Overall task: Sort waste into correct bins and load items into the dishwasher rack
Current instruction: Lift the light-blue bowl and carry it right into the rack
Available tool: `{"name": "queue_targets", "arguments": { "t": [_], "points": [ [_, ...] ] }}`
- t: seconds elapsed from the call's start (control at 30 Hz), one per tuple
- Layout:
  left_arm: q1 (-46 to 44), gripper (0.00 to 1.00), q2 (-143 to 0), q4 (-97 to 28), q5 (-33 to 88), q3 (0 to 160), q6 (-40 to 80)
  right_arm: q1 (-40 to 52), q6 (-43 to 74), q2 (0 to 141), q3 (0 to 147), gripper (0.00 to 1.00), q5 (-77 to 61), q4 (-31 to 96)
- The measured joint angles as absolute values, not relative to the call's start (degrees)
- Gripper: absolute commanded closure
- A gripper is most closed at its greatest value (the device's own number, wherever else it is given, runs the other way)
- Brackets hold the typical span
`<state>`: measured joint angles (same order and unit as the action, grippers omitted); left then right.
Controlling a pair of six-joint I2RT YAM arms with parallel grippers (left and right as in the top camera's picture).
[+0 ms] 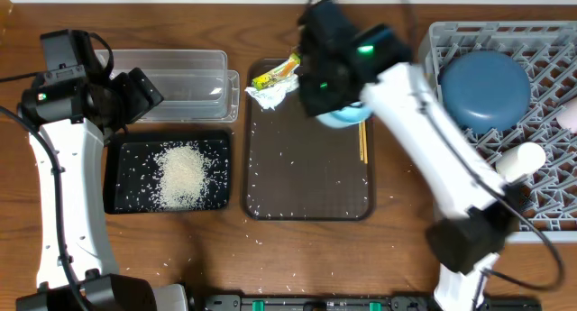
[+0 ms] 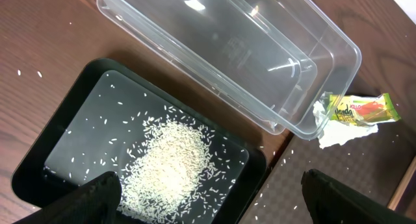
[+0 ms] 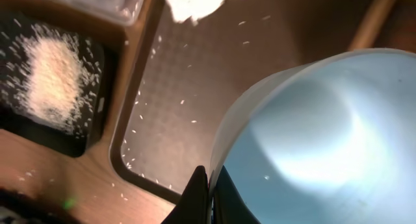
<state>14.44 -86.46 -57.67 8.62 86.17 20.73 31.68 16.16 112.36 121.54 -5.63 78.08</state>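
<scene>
Right jaws pinch light blue bowl — left jaws apart (near rice).

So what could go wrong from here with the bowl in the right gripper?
1. The right gripper pinches the light blue bowl by its rim alone, so it may tilt or slip in transit.
2. The dark blue dish already fills much of the rack, so the bowl could knock it.

Overhead straight down; wrist views close, steep; all share black tray, seemingly.
</scene>
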Motion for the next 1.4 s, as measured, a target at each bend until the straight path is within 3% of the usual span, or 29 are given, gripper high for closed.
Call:
{"name": "queue_targets", "arguments": {
  "t": [0.3, 0.6, 1.03, 1.4],
  "points": [
    [14.44, 0.08, -86.46, -57.67, 8.62, 86.17, 20.73, 13.67, 15.0, 100.4, 122.63, 0.99, -5.43, 85.43],
    [14.44, 0.08, -86.46, -57.67, 8.62, 86.17, 20.73, -3.79, 10.39, 99.33, 122.63, 0.99, -6.39, 88.73],
    [14.44, 0.08, -86.46, -57.67, 8.62, 86.17, 20.73, -29.17, 7.62, 99.53, 122.63, 0.99, -16.21, 81.41],
    [14.44, 0.08, -86.46, -57.67, 8.62, 86.17, 20.73, -39.48, 5.72, 104.88, 118.72, 0.99, -33.91, 70.11]
  ]
}}
